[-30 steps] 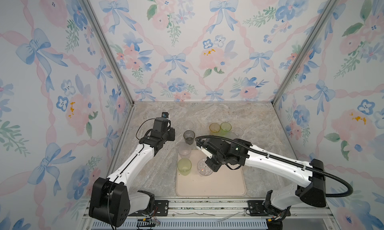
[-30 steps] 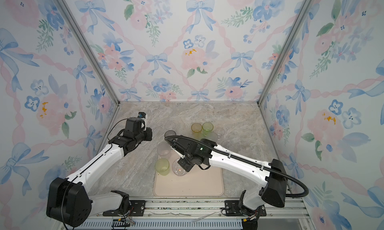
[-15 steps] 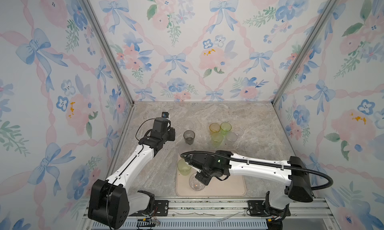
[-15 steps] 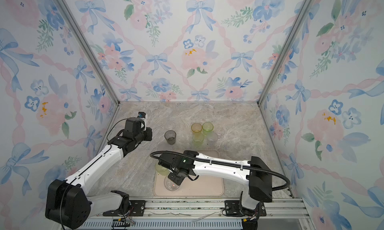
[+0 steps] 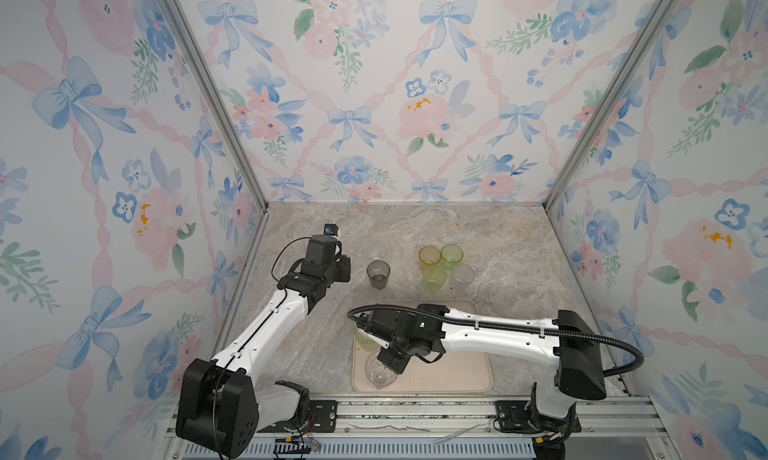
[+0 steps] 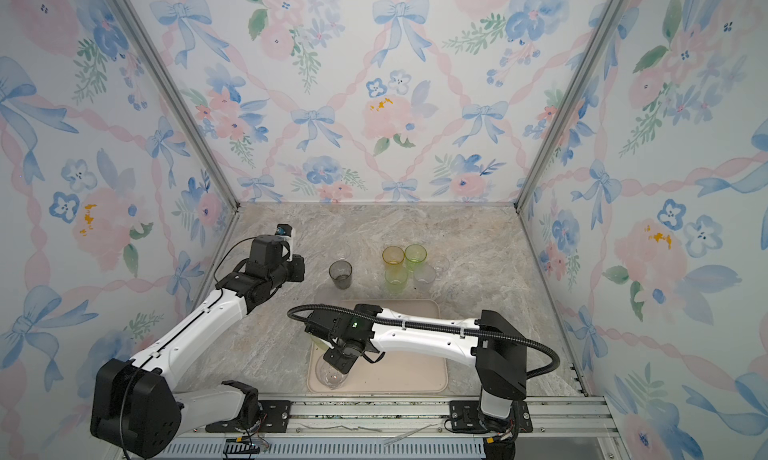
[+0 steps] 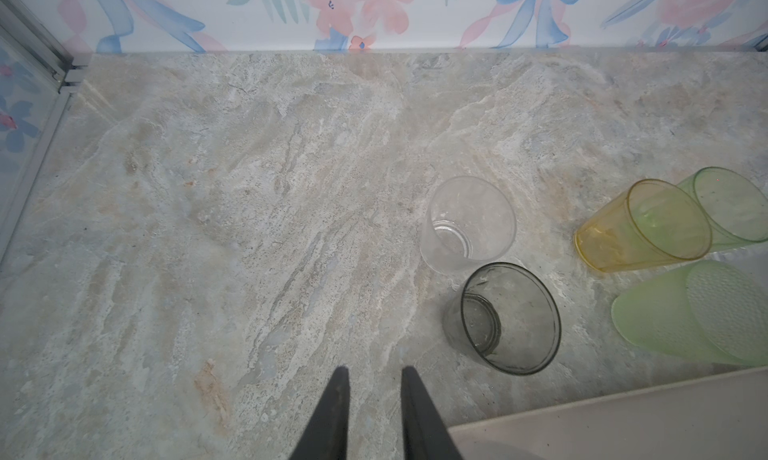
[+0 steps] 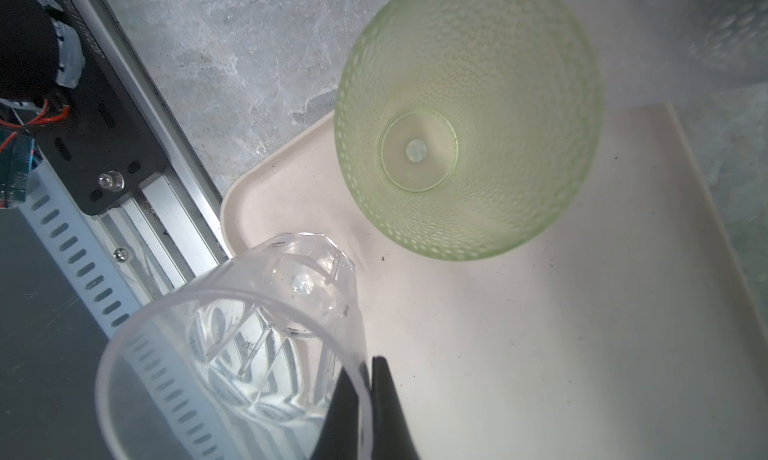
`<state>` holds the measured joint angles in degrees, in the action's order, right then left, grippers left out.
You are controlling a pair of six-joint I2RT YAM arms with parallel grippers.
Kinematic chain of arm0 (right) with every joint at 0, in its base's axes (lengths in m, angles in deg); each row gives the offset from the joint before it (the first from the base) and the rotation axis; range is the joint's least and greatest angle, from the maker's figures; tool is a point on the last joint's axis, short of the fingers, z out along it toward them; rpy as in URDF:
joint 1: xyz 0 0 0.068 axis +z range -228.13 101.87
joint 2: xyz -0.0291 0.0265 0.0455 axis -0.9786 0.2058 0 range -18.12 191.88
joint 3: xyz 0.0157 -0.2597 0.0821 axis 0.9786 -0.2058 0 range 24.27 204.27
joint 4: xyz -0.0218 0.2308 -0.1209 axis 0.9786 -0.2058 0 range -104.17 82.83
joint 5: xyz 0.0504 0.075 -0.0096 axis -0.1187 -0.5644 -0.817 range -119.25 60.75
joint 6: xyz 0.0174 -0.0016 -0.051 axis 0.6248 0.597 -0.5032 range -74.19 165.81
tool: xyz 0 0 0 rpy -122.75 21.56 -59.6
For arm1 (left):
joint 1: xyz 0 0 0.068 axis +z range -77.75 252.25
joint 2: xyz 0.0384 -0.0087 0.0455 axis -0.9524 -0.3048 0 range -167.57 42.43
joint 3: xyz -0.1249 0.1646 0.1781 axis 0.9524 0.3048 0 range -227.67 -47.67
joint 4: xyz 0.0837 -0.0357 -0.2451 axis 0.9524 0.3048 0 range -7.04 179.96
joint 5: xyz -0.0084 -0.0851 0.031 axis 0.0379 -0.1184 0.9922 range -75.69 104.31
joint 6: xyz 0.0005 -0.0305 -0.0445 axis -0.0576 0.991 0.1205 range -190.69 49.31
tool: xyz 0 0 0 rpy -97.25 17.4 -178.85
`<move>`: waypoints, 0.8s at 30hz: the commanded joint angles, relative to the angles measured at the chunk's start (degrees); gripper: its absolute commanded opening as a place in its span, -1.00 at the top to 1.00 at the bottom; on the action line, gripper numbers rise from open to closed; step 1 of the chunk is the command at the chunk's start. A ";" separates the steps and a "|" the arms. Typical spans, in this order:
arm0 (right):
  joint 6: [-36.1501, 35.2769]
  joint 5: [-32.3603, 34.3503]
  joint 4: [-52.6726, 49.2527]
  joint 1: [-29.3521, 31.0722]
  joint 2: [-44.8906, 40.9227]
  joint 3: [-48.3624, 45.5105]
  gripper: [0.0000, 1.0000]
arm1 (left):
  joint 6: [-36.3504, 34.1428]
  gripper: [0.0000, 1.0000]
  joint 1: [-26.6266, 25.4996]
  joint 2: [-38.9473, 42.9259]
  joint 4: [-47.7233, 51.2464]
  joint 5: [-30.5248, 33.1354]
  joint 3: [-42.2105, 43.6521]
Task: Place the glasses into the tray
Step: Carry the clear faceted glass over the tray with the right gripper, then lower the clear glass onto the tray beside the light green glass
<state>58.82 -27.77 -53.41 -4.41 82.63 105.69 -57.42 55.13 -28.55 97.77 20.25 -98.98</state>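
Observation:
The cream tray [image 5: 457,379] [image 6: 415,374] lies at the table's front. My right gripper [image 8: 368,366] [image 5: 388,360] is shut on the rim wall of a clear faceted glass [image 8: 232,345] [image 5: 380,372] over the tray's near left corner. A pale green dotted glass [image 8: 469,146] [image 5: 363,339] stands in the tray just behind it, partly hidden by the arm in both top views. My left gripper [image 7: 372,372] [image 5: 343,268] hovers open and empty over the table, left of a smoky grey glass [image 7: 511,318] [image 5: 378,275].
On the table behind the tray stand a clear glass [image 7: 467,225], an amber glass [image 5: 429,256], two green glasses [image 5: 451,254] [image 5: 434,279] and frosted clear ones [image 5: 462,277]. The metal rail [image 8: 137,212] runs along the tray's near edge.
The right gripper carried the clear faceted glass from beside the green glass toward the tray's near left corner. The left arm has hardly moved.

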 commanded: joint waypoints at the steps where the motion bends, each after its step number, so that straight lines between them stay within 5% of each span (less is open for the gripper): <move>1: -0.47 -1.61 1.58 0.56 1.40 2.87 1.00 | -0.71 0.50 -0.23 0.85 0.48 -0.75 -0.54; 24: -1.82 -3.06 1.10 -0.96 6.97 6.85 1.00 | -1.76 0.49 -0.19 1.20 0.93 -0.36 -0.72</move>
<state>57.36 -30.13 -52.34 -4.94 88.86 110.26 -58.09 55.06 -28.55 97.83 20.27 -98.98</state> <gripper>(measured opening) 0.065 0.254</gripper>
